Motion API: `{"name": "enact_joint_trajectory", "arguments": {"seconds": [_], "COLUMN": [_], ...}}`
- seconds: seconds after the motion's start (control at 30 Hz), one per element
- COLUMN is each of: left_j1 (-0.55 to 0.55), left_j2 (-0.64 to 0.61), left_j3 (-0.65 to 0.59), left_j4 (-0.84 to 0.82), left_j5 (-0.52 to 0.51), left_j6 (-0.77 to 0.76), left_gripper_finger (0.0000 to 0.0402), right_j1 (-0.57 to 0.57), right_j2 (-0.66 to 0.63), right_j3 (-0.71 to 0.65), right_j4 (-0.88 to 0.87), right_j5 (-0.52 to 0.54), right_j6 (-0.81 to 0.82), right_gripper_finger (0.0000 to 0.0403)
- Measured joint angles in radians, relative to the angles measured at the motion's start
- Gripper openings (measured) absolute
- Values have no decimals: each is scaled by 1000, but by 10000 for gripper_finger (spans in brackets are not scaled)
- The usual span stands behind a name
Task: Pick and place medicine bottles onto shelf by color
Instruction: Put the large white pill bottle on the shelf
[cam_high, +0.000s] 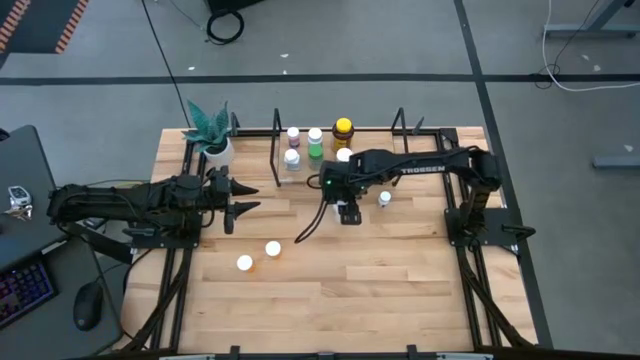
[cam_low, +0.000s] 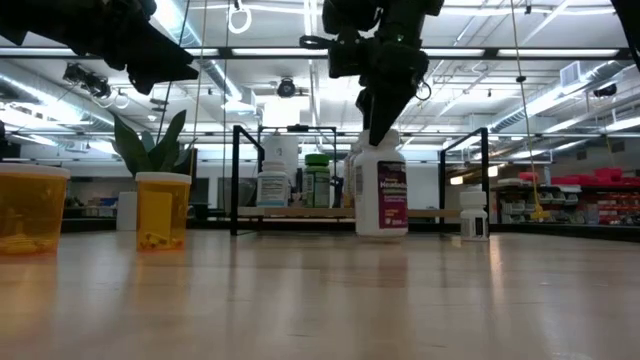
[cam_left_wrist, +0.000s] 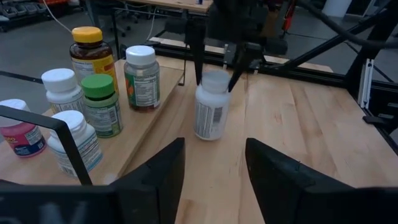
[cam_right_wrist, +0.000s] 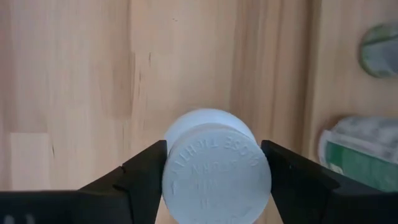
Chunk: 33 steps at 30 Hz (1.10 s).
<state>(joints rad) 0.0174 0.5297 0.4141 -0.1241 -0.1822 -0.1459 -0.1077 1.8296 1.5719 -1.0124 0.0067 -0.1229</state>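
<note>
A white medicine bottle (cam_left_wrist: 210, 111) with a white cap hangs a little above the table just in front of the shelf (cam_high: 378, 150), and my right gripper (cam_right_wrist: 217, 168) is shut on it from above. The shelf's light-wood board (cam_left_wrist: 166, 81) carries several bottles, among them a yellow-capped one (cam_left_wrist: 88, 51) and a green-capped one (cam_left_wrist: 101, 102). Two orange bottles (cam_high: 245, 263) (cam_high: 273, 248) and a small white one (cam_high: 385, 199) stand loose on the table. My left gripper (cam_left_wrist: 214, 180) waits open at the table's left, pointing toward the held bottle. My right gripper pinches the white bottle's cap (cam_right_wrist: 177, 171) between its two fingers, one on each side of the round rim. The fingers (cam_low: 385, 118) come steeply from above, pointing down. The bottle hangs a little tilted below them; its base is clear of the table.
A white pot with a teal plant (cam_high: 215, 135) stands at the far left corner beside the shelf's black wire upright (cam_high: 276, 140). Bare wood lies across the near half of the table (cam_high: 400, 290).
</note>
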Motion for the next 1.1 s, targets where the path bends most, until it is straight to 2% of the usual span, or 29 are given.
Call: {"name": "enact_joint_trajectory", "arguments": {"seconds": [0.53, 0.77, 0.9, 1.1], "left_j1": [0, 0, 0, 0], "left_j2": [0, 0, 0, 0], "left_j3": [1, 1, 1, 1], "left_j4": [-1, -1, -1, -1], "left_j5": [0, 0, 0, 0], "left_j6": [10, 23, 22, 23], "left_gripper_finger": [175, 173, 174, 177], "right_j1": [-112, -215, -290, -409], "right_j2": [-177, -207, -207, -207], "right_j3": [1, 1, 2, 2], "right_j4": [-155, -185, -210, -147], "right_j5": [-45, -42, 8, 28], "right_j6": [17, -11, -35, -81], "right_gripper_finger": [258, 257, 259, 259]}}
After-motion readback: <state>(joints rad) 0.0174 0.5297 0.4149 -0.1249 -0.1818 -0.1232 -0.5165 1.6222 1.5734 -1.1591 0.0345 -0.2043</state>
